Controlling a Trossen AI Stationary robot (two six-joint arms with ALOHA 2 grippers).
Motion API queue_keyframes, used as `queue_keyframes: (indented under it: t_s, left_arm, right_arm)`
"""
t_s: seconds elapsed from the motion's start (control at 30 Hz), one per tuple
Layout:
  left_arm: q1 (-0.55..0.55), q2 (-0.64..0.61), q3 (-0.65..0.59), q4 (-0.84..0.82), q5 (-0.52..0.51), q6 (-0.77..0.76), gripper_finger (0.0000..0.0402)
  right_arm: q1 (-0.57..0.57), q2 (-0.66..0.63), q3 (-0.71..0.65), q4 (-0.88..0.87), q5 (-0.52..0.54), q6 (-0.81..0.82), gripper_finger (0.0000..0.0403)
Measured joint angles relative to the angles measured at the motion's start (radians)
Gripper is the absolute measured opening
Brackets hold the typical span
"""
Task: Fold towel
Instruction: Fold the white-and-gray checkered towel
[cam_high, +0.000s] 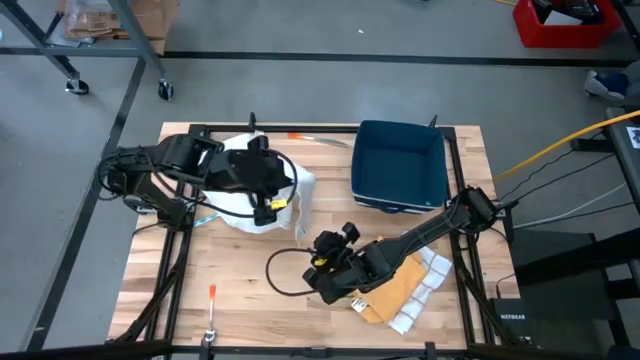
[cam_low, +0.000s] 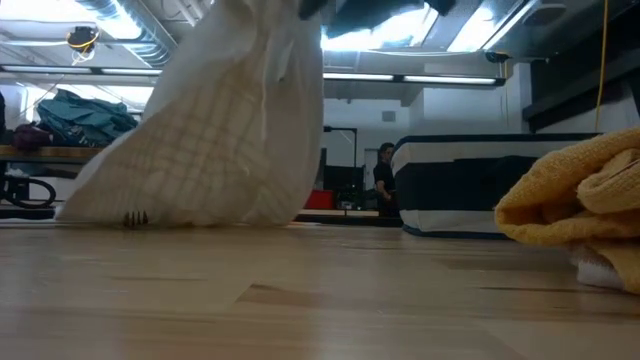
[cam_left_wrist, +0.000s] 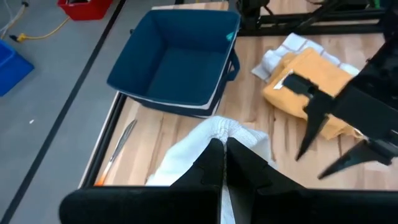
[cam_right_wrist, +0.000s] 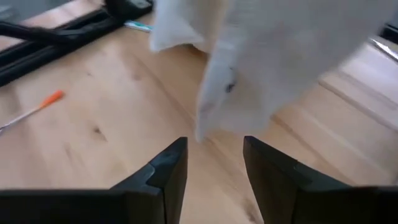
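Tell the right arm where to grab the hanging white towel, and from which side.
Take the white towel at its free lower corner, just ahead of the open right gripper. Come in low, level with the table, from the right arm's side. The left gripper pinches the top, so the cloth drapes down with that corner dangling loose.

- We see the white towel (cam_high: 262, 195) over the table's left half, hanging from the left gripper in a rumpled drape rather than lying flat.
- In the low view the towel (cam_low: 215, 120) hangs as a draped, tent-like shape, narrow at the top and spreading wide where its lower edge meets the wood.
- A faint woven grid pattern shows across its cloth.
- A puckered fold of it (cam_left_wrist: 225, 127) sticks up in the left wrist view.
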Motion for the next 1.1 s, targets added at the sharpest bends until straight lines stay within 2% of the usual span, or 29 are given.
queue_keyframes:
  t_s: [0.1, 0.2, 0.43, 0.6, 0.87, 1.1]
  left_arm:
    - [-0.002, -0.013, 0.000, 0.001, 0.000, -0.006, 0.0000]
    - [-0.002, -0.026, 0.000, 0.000, 0.000, -0.024, 0.0000]
    - [-0.007, -0.045, 0.000, 0.003, 0.000, -0.031, 0.0000]
    - [-0.007, -0.053, 0.000, 0.003, 0.000, -0.028, 0.0000]
    - [-0.007, -0.056, 0.000, 0.003, 0.000, -0.021, 0.0000]
    - [-0.007, -0.056, 0.000, 0.004, 0.000, -0.020, 0.0000]
  right_arm:
    - [0.003, 0.000, 0.000, 0.088, -0.055, -0.109, 0.0161]
    - [0.004, 0.000, -0.014, 0.159, -0.076, -0.148, 0.0161]
    - [0.001, 0.012, -0.025, 0.173, -0.013, -0.087, 0.0161]
    - [0.002, 0.066, -0.026, 0.274, 0.006, -0.091, 0.0161]
    - [0.000, 0.130, -0.026, 0.338, 0.107, -0.089, 0.0161]
    - [-0.018, 0.190, -0.026, 0.448, 0.123, -0.089, 0.0161]
